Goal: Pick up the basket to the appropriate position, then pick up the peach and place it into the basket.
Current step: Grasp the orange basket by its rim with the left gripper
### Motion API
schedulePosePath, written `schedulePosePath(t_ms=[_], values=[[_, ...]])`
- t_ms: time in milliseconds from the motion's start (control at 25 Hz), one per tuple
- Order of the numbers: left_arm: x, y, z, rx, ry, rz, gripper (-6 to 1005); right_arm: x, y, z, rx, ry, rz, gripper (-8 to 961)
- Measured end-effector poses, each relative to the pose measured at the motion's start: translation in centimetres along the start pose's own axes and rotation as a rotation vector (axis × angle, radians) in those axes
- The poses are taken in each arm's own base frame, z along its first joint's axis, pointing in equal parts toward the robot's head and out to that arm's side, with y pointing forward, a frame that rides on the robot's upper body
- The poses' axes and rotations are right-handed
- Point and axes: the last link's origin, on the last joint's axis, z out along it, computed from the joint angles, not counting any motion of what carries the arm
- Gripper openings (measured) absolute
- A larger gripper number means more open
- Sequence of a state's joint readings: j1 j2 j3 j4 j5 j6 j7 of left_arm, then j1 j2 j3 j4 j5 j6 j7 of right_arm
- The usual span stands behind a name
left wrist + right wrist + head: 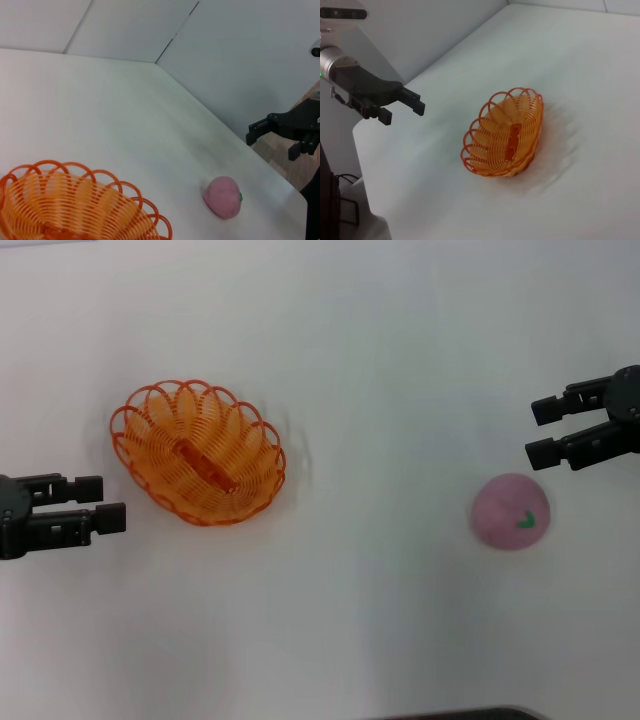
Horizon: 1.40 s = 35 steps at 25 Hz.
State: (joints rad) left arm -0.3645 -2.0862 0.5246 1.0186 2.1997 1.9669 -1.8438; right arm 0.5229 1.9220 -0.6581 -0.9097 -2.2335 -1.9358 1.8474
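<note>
The orange openwork basket [198, 452] stands empty on the white table, left of the middle; it also shows in the left wrist view [75, 210] and the right wrist view [505, 132]. The pink peach [511, 511] with a green leaf mark lies on the table at the right, far from the basket; the left wrist view shows it too [223, 196]. My left gripper [108, 503] is open and empty, just left of the basket and clear of it. My right gripper [533, 432] is open and empty, a little behind and to the right of the peach, not touching it.
The white table [360, 620] ends in an edge near the peach in the left wrist view [295, 192] and near the left gripper in the right wrist view [360, 150]. A dark object [450, 714] sits at the front edge.
</note>
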Motion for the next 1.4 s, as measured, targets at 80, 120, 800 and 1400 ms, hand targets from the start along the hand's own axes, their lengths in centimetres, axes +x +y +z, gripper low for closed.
schedulePosePath(t_ms=[80,120,800,1400], values=[[0.0,0.0,0.0,0.0,0.0,0.0,746,-0.1,0.0,0.0,-0.001,0.0,-0.003,928],[0.0,0.0,0.0,0.0,0.0,0.0,746,-0.2,0.0,0.0,-0.001,0.001,-0.004,928],[0.1,0.0,0.0,0.0,-0.001,0.0,741,-0.4,-0.1,0.4,-0.001,0.027,-0.009,926],[11.9,-1.9,5.1,0.288,-0.109,-0.034,737,-1.0,-0.1,1.1,-0.005,0.02,-0.031,916]])
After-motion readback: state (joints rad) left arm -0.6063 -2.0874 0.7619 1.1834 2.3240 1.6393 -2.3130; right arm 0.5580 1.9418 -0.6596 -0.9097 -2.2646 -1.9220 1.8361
